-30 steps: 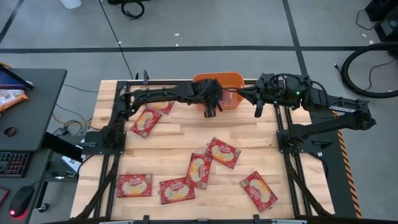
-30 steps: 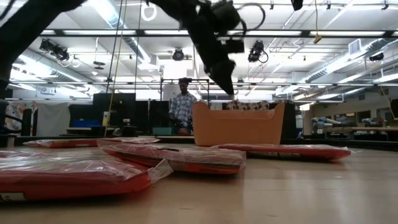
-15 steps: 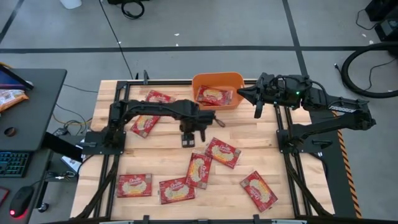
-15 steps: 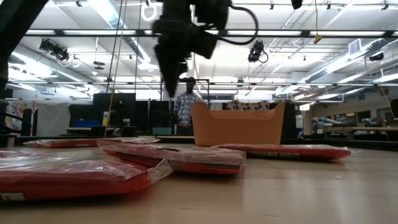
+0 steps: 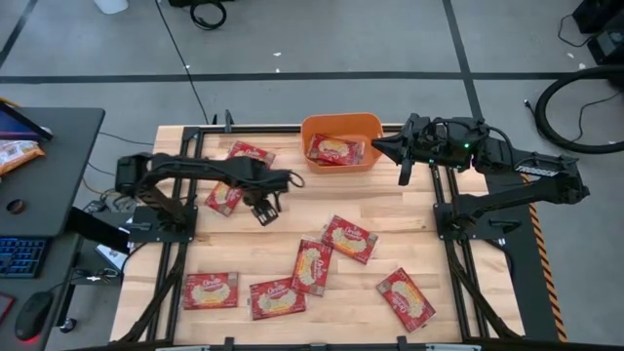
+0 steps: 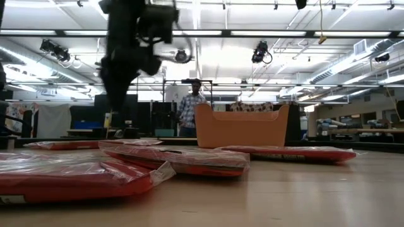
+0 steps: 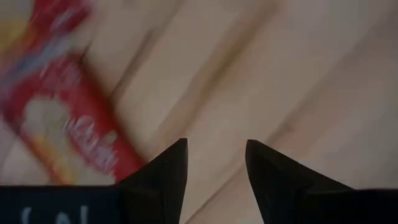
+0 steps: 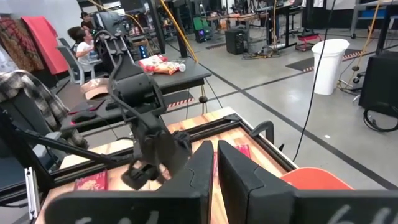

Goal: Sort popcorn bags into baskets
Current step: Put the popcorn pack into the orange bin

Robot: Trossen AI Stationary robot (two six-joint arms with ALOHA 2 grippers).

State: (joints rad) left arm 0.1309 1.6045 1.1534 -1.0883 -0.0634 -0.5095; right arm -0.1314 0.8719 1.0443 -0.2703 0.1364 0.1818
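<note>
Several red popcorn bags lie flat on the wooden table: two near the far left [image 5: 252, 153] [image 5: 225, 195] and several toward the near edge [image 5: 348, 239] [image 5: 276, 298] [image 5: 405, 298]. More bags lie inside the orange basket [image 5: 341, 120] at the far edge. My left gripper [image 5: 262, 212] [image 7: 214, 146] hangs open and empty over bare wood, just right of a bag [image 7: 68, 124]. My right gripper [image 5: 403, 176] [image 8: 216, 163] waits shut beside the basket's right side.
A black frame runs along the table's left, right and far sides [image 5: 439, 210]. A dark desk with a keyboard and an orange snack packet stands left of the table [image 5: 39, 185]. A person stands in the room beyond the table [image 6: 191, 113]. Bare wood shows around the table's middle [image 5: 292, 219].
My left gripper has swung from the basket's near side toward the table's left and near edges, ending beside the bag at the left. The bags in the basket, hidden by the arm before, now show. My right arm kept still.
</note>
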